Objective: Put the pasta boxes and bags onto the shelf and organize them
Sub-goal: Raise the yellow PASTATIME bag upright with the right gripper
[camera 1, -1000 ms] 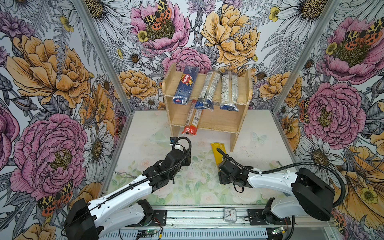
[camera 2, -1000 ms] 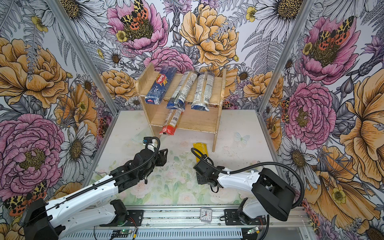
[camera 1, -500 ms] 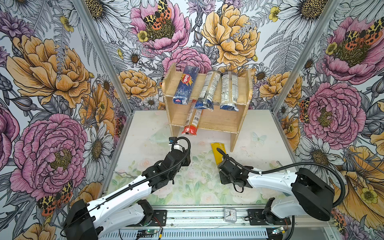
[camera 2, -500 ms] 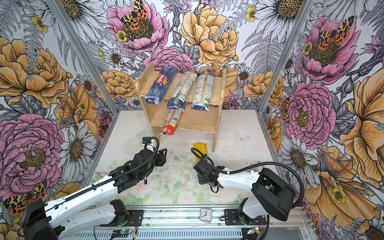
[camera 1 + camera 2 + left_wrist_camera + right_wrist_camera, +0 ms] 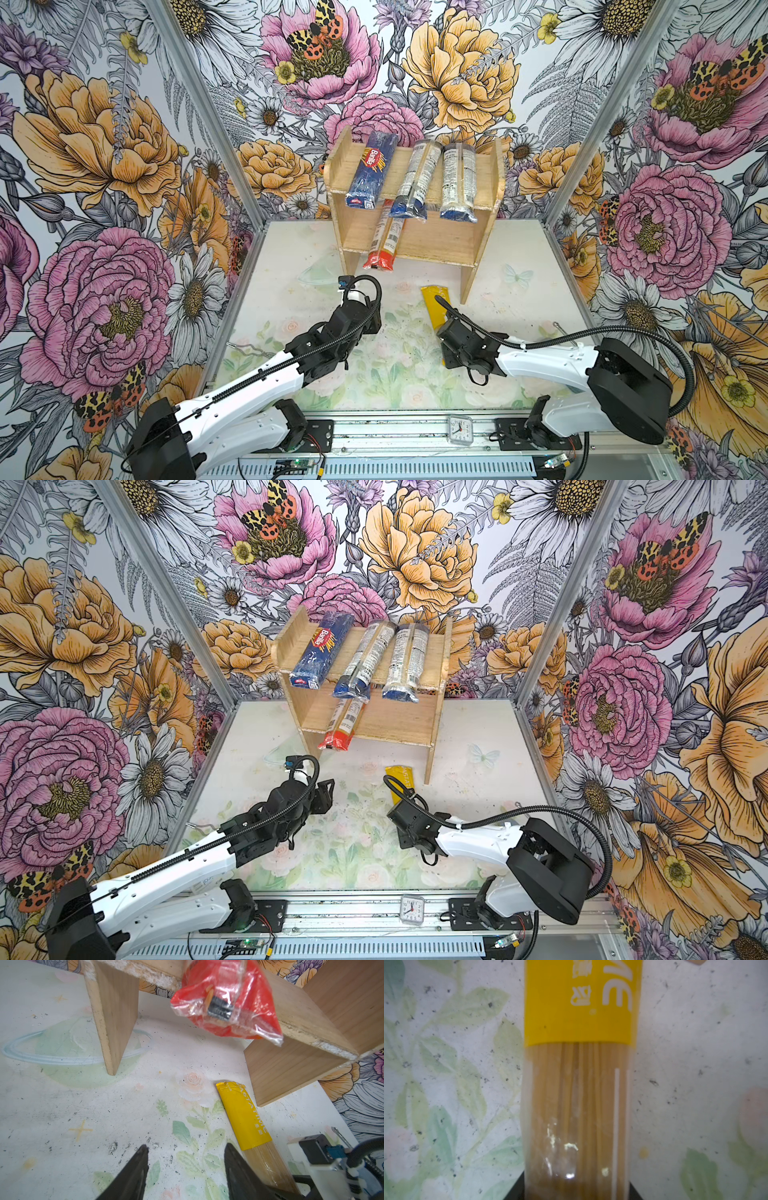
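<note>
- Table [image 5: 291, 291]: pale floral print, scuffed and speckled with dark marks. Floral walls [image 5: 104, 166] close it in on three sides; a metal rail [image 5: 395, 432] runs behind both arms, with a small clock [image 5: 459, 430] on it.
- Left claw [image 5: 186, 1146]: released, nothing between the fingers, bare table under it.
- Right claw [image 5: 577, 1184]: clenched on the yellow pack [image 5: 434, 303], with the black fingers flush against both long sides. The pack lies flat on the table and runs straight ahead of this claw.
- Shelf [image 5: 440, 243] stands ahead of both claws, against the back wall.
- Top tier: Barilla box [image 5: 370, 170] and two clear packs [image 5: 414, 178] [image 5: 457, 183], side by side, near ends hanging over the front edge.
- Lower tier: red pack [image 5: 384, 241], ahead of the left claw, red end poking out past the edge.
- In the way: the shelf leg [image 5: 467, 286] stands just beside the yellow pack's far end, ahead of the right claw. From the left claw, the yellow pack lies just to its right.
- Hidden: in both top views the right wrist covers its own fingers and the pack's near end.
- The right wrist view is blurred and shows the fingers only as dark corners at the frame edge.
- The red pack's far end is tucked under the top tier.
- Whether the pack touches the leg cannot be told.
</note>
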Robot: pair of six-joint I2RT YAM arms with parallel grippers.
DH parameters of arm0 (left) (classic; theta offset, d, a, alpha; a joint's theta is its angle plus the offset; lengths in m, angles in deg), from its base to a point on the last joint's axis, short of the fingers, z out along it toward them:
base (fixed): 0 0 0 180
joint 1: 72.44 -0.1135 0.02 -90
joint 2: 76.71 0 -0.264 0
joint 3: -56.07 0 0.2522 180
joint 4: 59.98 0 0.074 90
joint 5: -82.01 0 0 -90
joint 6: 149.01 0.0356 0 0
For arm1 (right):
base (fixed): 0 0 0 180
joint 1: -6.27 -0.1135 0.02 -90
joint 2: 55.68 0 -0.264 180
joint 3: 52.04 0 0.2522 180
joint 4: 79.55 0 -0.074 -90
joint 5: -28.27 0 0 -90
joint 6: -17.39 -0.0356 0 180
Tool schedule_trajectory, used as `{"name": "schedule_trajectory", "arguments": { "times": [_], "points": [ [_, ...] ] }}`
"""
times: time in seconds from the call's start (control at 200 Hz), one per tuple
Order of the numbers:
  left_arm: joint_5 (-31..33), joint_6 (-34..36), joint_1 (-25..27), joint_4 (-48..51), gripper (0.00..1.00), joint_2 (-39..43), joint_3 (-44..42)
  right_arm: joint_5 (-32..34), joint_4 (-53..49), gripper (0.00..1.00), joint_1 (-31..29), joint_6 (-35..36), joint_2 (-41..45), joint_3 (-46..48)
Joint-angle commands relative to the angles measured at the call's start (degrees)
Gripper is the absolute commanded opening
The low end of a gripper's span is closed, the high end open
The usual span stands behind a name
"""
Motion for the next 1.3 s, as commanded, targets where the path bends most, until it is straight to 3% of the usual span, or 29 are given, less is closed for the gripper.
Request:
{"name": "schedule_trajectory", "arguments": {
  "times": [0.0,0.641,0.756,1.296],
  "points": [
    [0.72,-0.58,0.33,-0.88,0.59,-0.37,-0.81,-1.02,-2.94,0.40,-0.50,0.17,1.51,1.43],
    [-0.76,-0.07,0.43,-1.75,0.63,-1.66,-1.70,-0.71,-2.96,0.14,-0.46,0.16,8.81,2.20],
    [-0.77,-0.03,0.47,-2.17,0.66,-1.69,-1.96,-0.84,-2.98,0.00,-0.37,0.08,10.57,2.45],
    [-0.92,-0.27,0.50,-2.72,0.73,-0.68,-3.26,-2.13,-3.11,0.00,-0.18,-0.81,20.84,3.22]
  ]
}}
